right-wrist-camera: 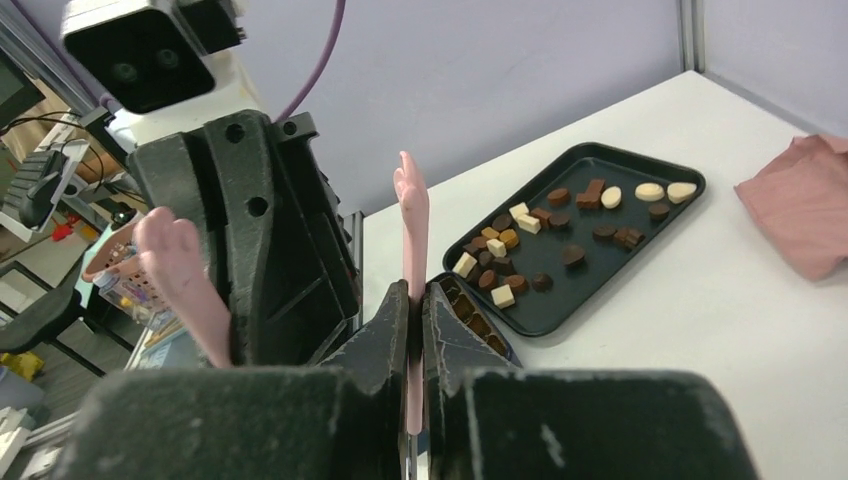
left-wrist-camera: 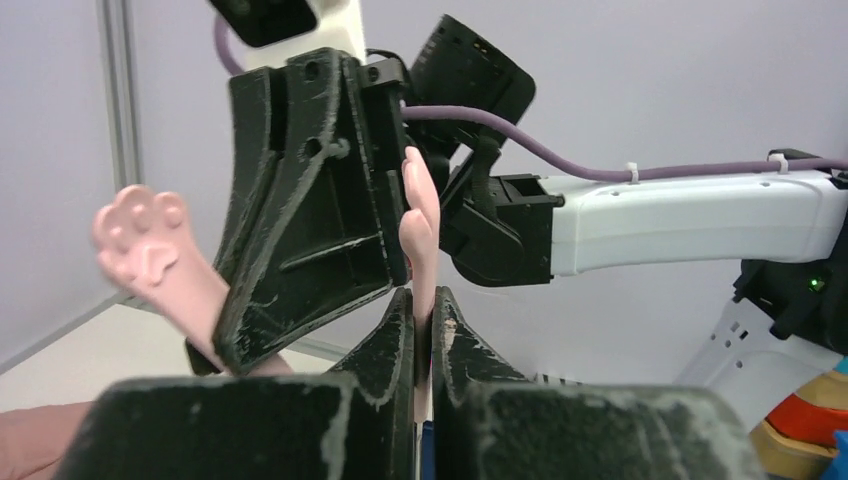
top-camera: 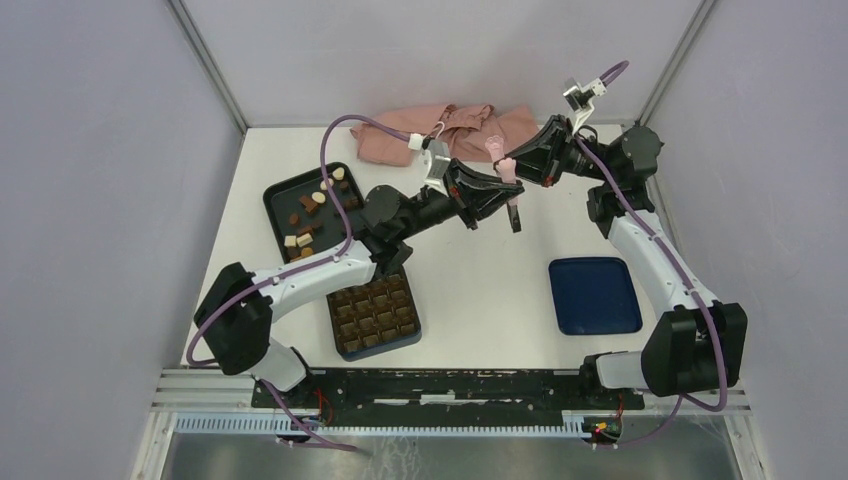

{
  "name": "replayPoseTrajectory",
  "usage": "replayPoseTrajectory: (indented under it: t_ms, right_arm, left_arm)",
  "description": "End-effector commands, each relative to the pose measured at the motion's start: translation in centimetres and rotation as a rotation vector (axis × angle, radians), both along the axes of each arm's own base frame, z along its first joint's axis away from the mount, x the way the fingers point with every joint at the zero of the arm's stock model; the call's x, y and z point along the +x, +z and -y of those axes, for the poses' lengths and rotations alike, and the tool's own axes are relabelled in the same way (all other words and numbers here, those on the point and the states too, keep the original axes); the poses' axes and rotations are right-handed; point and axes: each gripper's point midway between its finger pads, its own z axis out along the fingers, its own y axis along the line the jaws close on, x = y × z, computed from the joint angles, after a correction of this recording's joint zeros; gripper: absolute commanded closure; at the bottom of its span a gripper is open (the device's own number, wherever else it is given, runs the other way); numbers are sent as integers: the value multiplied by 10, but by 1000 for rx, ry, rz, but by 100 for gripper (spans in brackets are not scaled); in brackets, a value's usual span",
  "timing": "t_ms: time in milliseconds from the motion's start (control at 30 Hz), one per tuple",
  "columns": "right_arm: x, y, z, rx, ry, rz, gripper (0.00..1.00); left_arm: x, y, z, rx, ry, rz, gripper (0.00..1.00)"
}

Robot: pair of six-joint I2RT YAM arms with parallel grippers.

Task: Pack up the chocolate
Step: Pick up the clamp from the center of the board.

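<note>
Finding the chocolate [top-camera: 315,205] lying loose in the black tray [top-camera: 280,197] at the far left of the white worktop [top-camera: 480,290]: dark brown, light brown and cream pieces mixed together, some square, some round. Seeing the same pieces from the right wrist, scattering across the tray floor, well apart from either claw. Noting the dark blue box [top-camera: 375,312] sitting just in front of the tray, partly under the left arm [top-camera: 300,280], showing its brown gridded insert; not managing to tell the contents of the cells. Noting a blue lid [top-camera: 594,295] lying flat on the right side, well apart from the box, and a pink cloth [top-camera: 450,130] bunching up against the back wall. Hovering tip to tip in mid-air above the middle of the worktop, both claws. Pinching fully closed, the left claw [left-wrist-camera: 422,305], on one thin arm of a pink paw-tipped tool [left-wrist-camera: 150,240]; pinching closed likewise, the right claw [right-wrist-camera: 413,300], on a thin pink arm of that tool, the other paw end sticking out beside the opposite claw.
</note>
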Motion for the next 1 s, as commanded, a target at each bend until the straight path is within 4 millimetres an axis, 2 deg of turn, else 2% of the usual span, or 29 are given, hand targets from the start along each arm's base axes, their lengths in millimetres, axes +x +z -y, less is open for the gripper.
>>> replayPoseTrajectory:
  t_ms: [0, 167, 267, 500, 667, 733, 833, 900, 967]
  right_arm:
    - [11, -6, 3, -17, -67, -13, 100]
    - [43, -41, 18, -33, -169, -171, 100]
    - [51, -54, 24, -26, -196, -235, 100]
    - [46, -43, 23, -8, -184, -196, 100]
    - [30, -29, 21, 23, -148, -143, 100]
    - [27, -28, 21, 24, -143, -133, 100]
    - [26, -26, 21, 25, -139, -130, 100]
    - [26, -24, 20, 30, -134, -130, 100]
    - [26, -21, 20, 41, -129, -137, 100]
  left_arm:
    - [-23, 15, -2, -31, -63, 142, 98]
    - [-49, 12, -8, -36, -168, 190, 98]
    - [-57, 14, -13, -54, -196, 199, 98]
    - [-46, 15, -18, -92, -187, 153, 98]
    - [-22, 10, -17, -116, -178, 42, 95]
    - [-12, 4, -16, -115, -171, -7, 83]
    - [-7, -1, -19, -125, -150, -41, 49]
    - [-8, 0, -28, -141, -123, -34, 31]
    - [-9, -1, -42, -157, -83, -8, 20]
